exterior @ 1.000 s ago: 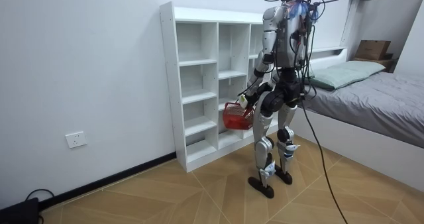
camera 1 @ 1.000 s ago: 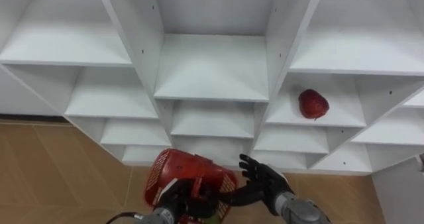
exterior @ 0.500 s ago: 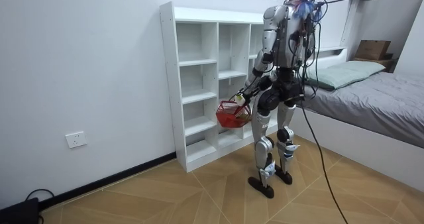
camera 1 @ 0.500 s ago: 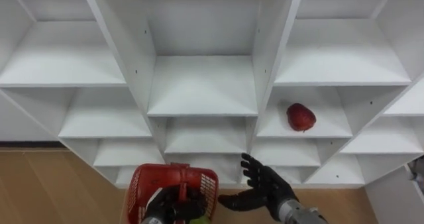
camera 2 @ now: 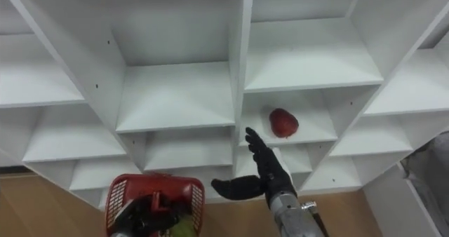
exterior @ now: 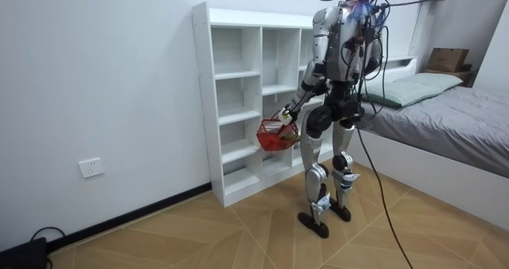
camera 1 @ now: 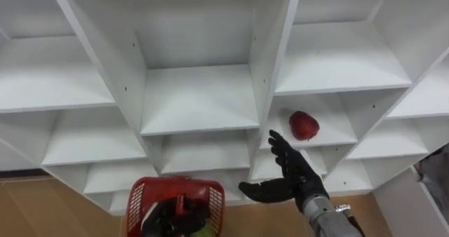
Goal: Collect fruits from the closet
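Red plastic mesh basket (camera 1: 175, 193) hangs low on my left, in front of the bottom shelves of the tall white open-shelved closet (camera 1: 200, 97). My left robot hand (camera 1: 167, 219) is curled round its handle, and something greenish (camera 2: 181, 227) lies inside, too hidden to name. To the right of it my right robot hand (camera 1: 293, 181) is raised before the closet, fingers straight and spread wide, thumb out to the side, holding nothing. Just beyond its fingertips, and not touching them, a round dark-red fruit (camera 1: 304, 125) sits on a shelf in the right-hand column, near the upright divider. In the room view I stand upright on the wooden floor (exterior: 238, 237) close before the closet, and a grey-covered bed (exterior: 445, 118) lies at the room view's right.
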### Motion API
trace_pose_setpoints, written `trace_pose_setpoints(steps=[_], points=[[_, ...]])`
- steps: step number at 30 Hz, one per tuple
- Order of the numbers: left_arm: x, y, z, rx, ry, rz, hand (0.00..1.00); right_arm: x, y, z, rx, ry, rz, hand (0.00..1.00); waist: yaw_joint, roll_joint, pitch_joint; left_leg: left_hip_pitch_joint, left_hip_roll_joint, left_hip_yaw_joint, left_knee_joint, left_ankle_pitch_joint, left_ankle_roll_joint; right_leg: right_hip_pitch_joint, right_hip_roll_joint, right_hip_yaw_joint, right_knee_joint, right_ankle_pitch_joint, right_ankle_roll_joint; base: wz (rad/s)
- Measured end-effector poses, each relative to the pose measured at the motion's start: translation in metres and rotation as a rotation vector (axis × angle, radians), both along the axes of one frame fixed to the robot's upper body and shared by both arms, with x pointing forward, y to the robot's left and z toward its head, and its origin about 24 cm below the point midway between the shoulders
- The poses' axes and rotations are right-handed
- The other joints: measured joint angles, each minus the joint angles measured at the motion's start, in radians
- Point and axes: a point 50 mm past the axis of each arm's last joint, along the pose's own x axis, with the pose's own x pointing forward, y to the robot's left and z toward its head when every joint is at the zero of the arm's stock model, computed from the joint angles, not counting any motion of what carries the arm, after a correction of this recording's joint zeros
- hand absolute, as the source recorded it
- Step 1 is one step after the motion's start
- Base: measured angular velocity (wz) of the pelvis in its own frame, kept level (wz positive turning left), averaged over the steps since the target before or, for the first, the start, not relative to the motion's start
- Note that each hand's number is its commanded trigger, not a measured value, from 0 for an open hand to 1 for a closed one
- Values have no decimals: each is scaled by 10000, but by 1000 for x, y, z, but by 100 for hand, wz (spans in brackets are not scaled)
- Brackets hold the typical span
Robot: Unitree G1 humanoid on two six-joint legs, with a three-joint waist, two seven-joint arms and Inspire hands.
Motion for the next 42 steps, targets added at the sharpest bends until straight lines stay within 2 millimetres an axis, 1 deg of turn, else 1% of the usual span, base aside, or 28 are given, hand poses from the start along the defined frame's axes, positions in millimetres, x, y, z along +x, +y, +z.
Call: trace_pose_setpoints(steps=[3, 7, 12, 15, 17, 28, 29, 31, 37, 42], points=[[-7, 4, -2, 29, 190, 237, 100, 1, -6, 1, -296, -143, -341, 0, -14, -13, -13, 173, 15, 14, 0, -87, -39, 84, 85, 75, -64, -2, -13, -6], [-12, 7, -4, 141, 320, 482, 100, 1, -14, 5, -384, -325, -923, 0, -55, -5, -19, 263, 28, 13, 2, -90, -48, 207, 103, 98, -55, 4, -29, -2], [-15, 13, -5, 268, 421, 911, 100, 2, -21, 5, -486, -371, -1505, 0, -211, -55, -41, 458, 18, 13, 1, -91, -48, 403, 100, 151, -78, 1, -26, -1], [-14, 17, -4, 326, 393, 1146, 100, 2, -25, 5, -519, -405, -1794, 0, -208, -122, -9, 589, 17, 14, -2, -93, -51, 537, 105, 187, -89, -10, -25, -1], [-14, 18, -4, 341, 390, 1185, 100, 2, -27, 5, -542, -419, -1937, 0, -202, -147, -3, 647, 19, 15, -17, -104, -63, 554, 119, 235, -73, -21, -25, -2], [-14, 23, -3, 340, 354, 1434, 100, 2, -28, 6, -560, -429, -2103, 0, -182, -165, -32, 804, 32, 10, -34, -112, -67, 641, 148, 302, -54, -15, -35, -1], [-15, 23, -4, 345, 383, 1451, 100, 1, -28, 5, -546, -420, -2158, 0, -177, -162, -30, 865, 32, 10, -38, -113, -69, 718, 148, 299, -65, -15, -35, 0], [-17, 23, -5, 343, 442, 1473, 100, 1, -29, 5, -500, -414, -2301, 0, -182, -162, -51, 892, 32, 5, -62, -126, -76, 739, 147, 286, -84, -21, -35, 0], [-25, 24, -7, 424, 610, 1417, 100, 0, -31, 5, -510, -392, -2550, 0, -195, -170, -57, 876, 30, -6, -86, -126, -76, 729, 144, 200, -101, -20, -36, 0], [-29, 24, -7, 526, 659, 1205, 100, -4, -33, 3, -629, -306, -2823, 0, -196, -201, -103, 865, 28, -31, -82, -126, -76, 771, 125, 105, -108, -19, -37, 1]])
